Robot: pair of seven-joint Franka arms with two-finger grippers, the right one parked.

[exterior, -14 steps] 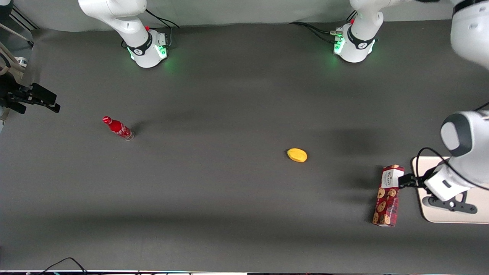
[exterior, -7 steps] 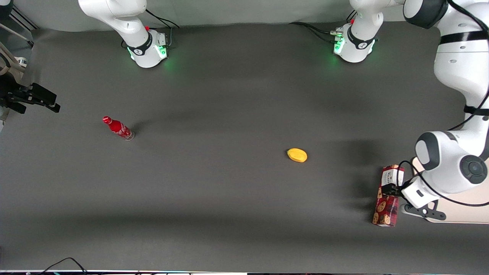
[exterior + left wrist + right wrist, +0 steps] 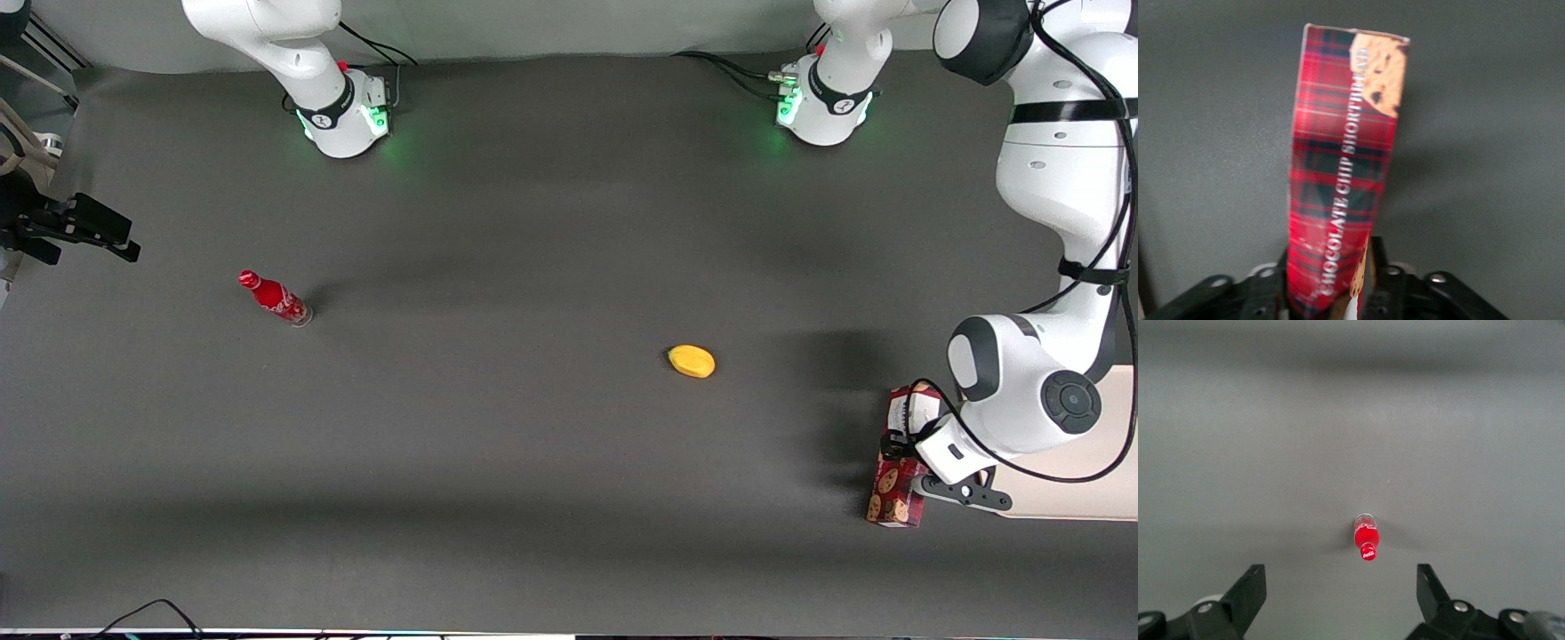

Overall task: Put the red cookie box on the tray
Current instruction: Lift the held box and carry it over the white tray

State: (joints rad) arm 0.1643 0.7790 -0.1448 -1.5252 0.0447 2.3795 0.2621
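One red cookie box point(image 3: 900, 471) stands on its long narrow side on the dark, matte, cloth-like surface point(image 3: 533, 462) toward the working arm's end, a long narrow carton in red and dark tartan printed with brown chocolate-chip cookies, with a white label at the end farther from the front camera. In the wrist view the box point(image 3: 1345, 167) shows a long side panel lettered "CHOCOLATE CHIP SHORTBREAD" in white, with a cookie picture at its far corner. The tool point(image 3: 898, 442) sits over the middle of the box, and its black fingers point(image 3: 1388, 293) stand on either side of the carton, narrowed close against its two long faces; whether they press it firmly I cannot tell. One tray point(image 3: 1080, 484) lies just beside the box, a flat, smooth, pale beige-pink slab largely covered by the white arm, and the box rests on the surface, not on the tray. Nearer the middle of the surface lies one small, rounded yellow-orange object point(image 3: 692, 361), smooth-skinned and oval. Toward the parked arm's end stands one small red bottle point(image 3: 274, 298), glossy, with a red cap.
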